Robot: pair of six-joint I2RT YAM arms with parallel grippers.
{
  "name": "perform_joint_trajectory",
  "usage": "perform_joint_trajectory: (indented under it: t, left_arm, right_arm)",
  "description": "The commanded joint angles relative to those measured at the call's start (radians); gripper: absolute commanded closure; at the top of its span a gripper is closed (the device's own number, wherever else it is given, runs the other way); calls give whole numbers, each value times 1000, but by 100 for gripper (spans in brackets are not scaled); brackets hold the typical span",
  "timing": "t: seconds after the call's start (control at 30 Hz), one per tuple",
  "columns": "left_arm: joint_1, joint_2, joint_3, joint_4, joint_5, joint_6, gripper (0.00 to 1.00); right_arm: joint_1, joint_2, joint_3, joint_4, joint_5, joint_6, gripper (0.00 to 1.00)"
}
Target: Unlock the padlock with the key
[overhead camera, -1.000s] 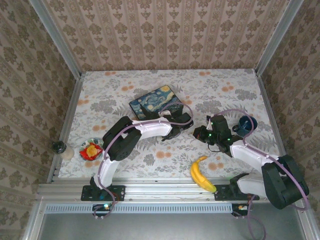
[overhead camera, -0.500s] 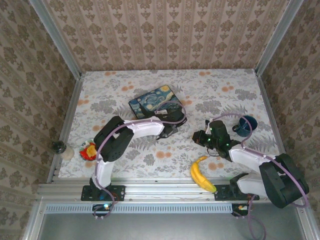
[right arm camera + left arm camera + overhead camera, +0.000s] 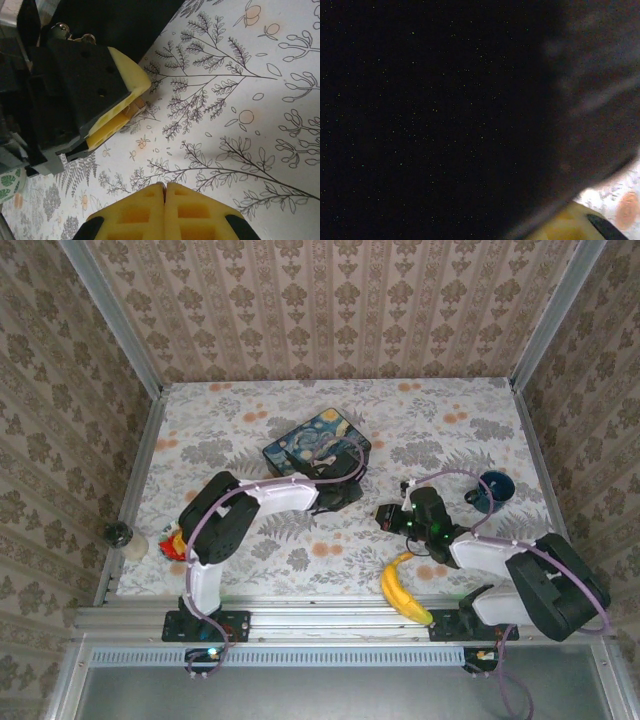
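The starry-night box (image 3: 315, 445) lies mid-table. My left gripper (image 3: 352, 490) sits low at the box's near right corner. In the right wrist view that left gripper (image 3: 136, 102) has its yellow pads (image 3: 122, 70) closed on a small brass-coloured piece, the padlock (image 3: 135, 106), mostly hidden. My right gripper (image 3: 384, 514) points at it from a short way to the right. Its fingers (image 3: 135, 212) are pressed together with a thin metal sliver, the key (image 3: 164, 185), at their tips (image 3: 164, 186). The left wrist view is almost black, with a yellow pad (image 3: 570, 225) at the bottom.
A banana (image 3: 403, 590) lies near the front edge by the right arm. A blue cup (image 3: 494, 485) stands at the right. A red-and-yellow snack packet (image 3: 176, 543) lies at the left, and a small black object (image 3: 118, 533) sits beyond the table edge.
My right gripper has slid left and slightly nearer, closing the gap to the left gripper. The left arm's elbow has swung left while its gripper stayed by the box.
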Motion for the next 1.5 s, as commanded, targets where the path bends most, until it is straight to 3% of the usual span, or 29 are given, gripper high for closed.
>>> perform_joint_trajectory:
  t: [0.0, 0.2, 0.43, 0.47, 0.6, 0.63, 0.7, 0.77, 0.93, 1.1, 1.23, 1.33, 1.47]
  left_arm:
    - [8, -4, -63, 113, 161, -128, 100]
    - [11, 0, -77, 143, 176, -186, 100]
    - [12, 25, -73, 132, 177, -190, 100]
    - [11, 30, -75, 132, 178, -190, 97]
    - [9, 52, -89, 128, 196, -201, 60]
    - [8, 51, -93, 130, 201, -199, 55]
    - [6, 44, -104, 140, 202, -192, 54]
    - [7, 20, -110, 147, 188, -169, 43]
    - [3, -92, -131, 155, 137, -83, 31]
    - [2, -263, -174, 174, 120, 51, 30]
    - [2, -396, -213, 220, 106, 280, 30]
    - [2, -483, -297, 328, 108, 397, 32]
    - [12, -539, -388, 510, 208, 478, 38]
  right_arm:
    - [14, 29, 5, 101, 43, 0, 100]
    - [50, 35, -7, 127, 145, 27, 100]
    - [50, -58, 16, -48, 233, 6, 100]
    - [48, -80, 22, -92, 251, 1, 100]
    - [33, -155, 29, -184, 272, -7, 100]
    - [30, -172, 32, -205, 271, -8, 100]
    - [19, -203, 38, -238, 265, -9, 100]
    - [6, -231, 40, -262, 252, -6, 100]
    - [-39, -285, 48, -286, 180, 21, 100]
    - [-64, -330, 83, -295, 101, 45, 100]
    - [-78, -356, 120, -287, 41, 71, 100]
    - [-85, -367, 139, -257, -2, 106, 100]
    - [-88, -366, 148, -184, -53, 166, 100]
